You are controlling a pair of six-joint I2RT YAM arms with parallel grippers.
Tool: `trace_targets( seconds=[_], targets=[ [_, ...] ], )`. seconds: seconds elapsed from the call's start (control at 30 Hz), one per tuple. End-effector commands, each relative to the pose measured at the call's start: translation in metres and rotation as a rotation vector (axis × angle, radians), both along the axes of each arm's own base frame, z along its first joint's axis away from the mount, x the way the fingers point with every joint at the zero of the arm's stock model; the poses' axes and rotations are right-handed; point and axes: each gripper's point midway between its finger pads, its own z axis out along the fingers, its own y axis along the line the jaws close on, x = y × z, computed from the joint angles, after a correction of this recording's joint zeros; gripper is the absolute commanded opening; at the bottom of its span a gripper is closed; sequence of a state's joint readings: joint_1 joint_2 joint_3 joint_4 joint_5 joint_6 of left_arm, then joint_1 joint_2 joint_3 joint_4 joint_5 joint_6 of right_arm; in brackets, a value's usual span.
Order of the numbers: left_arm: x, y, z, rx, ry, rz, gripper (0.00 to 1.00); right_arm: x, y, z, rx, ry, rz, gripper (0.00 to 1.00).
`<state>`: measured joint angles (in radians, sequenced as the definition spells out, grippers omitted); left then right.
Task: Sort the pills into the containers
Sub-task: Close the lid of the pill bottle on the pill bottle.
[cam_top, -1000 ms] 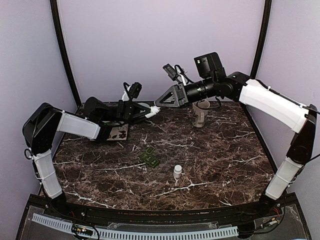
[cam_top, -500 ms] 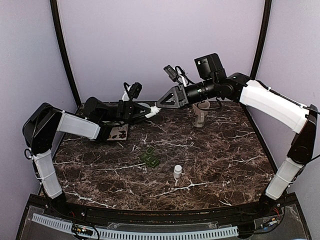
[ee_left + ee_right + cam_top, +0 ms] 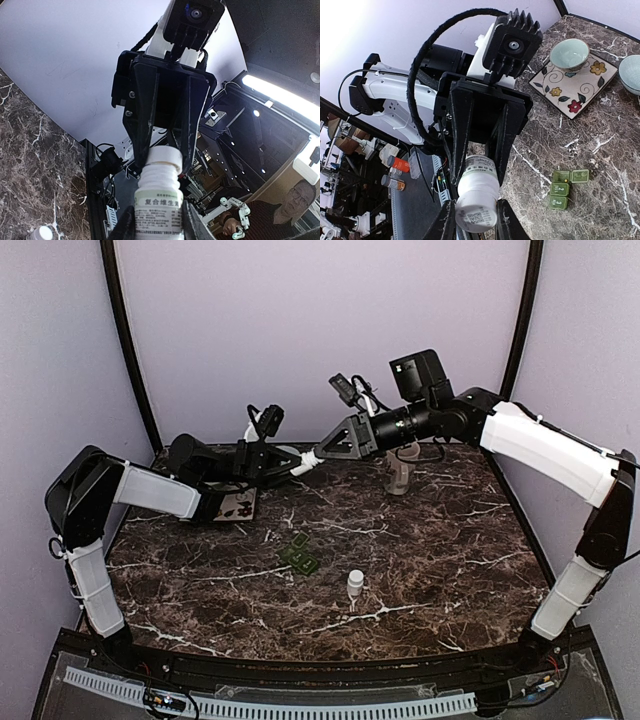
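Note:
A white pill bottle (image 3: 309,458) hangs in the air at the back of the table, held from both ends. My left gripper (image 3: 157,220) is shut on its labelled body (image 3: 159,207). My right gripper (image 3: 476,220) is shut on the white cap (image 3: 476,212), which also shows in the left wrist view as the cap (image 3: 163,157). The containers, a dark green box of small lidded compartments (image 3: 300,553), lie on the marble below, also seen as the green box (image 3: 563,186). No loose pills show.
A second small white bottle (image 3: 355,585) stands near the table's middle. A cream mug (image 3: 400,472) sits at the back right. A flowered plate (image 3: 585,85) at the back left carries a teal bowl (image 3: 569,52), with another bowl (image 3: 631,72) beside it.
My right wrist has shifted slightly. Both grippers stay shut on the bottle, which has hardly moved.

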<state>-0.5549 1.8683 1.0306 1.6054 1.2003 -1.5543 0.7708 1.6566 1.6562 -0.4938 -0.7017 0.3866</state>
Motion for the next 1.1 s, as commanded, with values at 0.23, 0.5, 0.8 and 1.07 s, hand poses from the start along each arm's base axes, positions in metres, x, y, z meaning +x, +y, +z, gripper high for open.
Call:
trace_targets(
  seconds=[0.23, 0.5, 0.8, 1.07],
  targets=[
    [-0.026, 0.006, 0.042, -0.113, -0.172, -0.025, 0.00, 0.003, -0.002, 0.004, 0.021, -0.022, -0.009, 0.01],
    [-0.026, 0.005, 0.045, -0.115, -0.177, -0.032, 0.00, 0.001, 0.001, -0.002, 0.021, -0.003, 0.007, 0.01],
    [-0.025, 0.002, 0.046, -0.117, -0.177, -0.040, 0.00, 0.000, 0.004, -0.006, 0.029, 0.019, 0.023, 0.01],
    [-0.023, -0.001, 0.048, -0.124, -0.179, -0.038, 0.00, -0.001, 0.005, -0.011, 0.026, 0.030, 0.030, 0.01]
  ],
)
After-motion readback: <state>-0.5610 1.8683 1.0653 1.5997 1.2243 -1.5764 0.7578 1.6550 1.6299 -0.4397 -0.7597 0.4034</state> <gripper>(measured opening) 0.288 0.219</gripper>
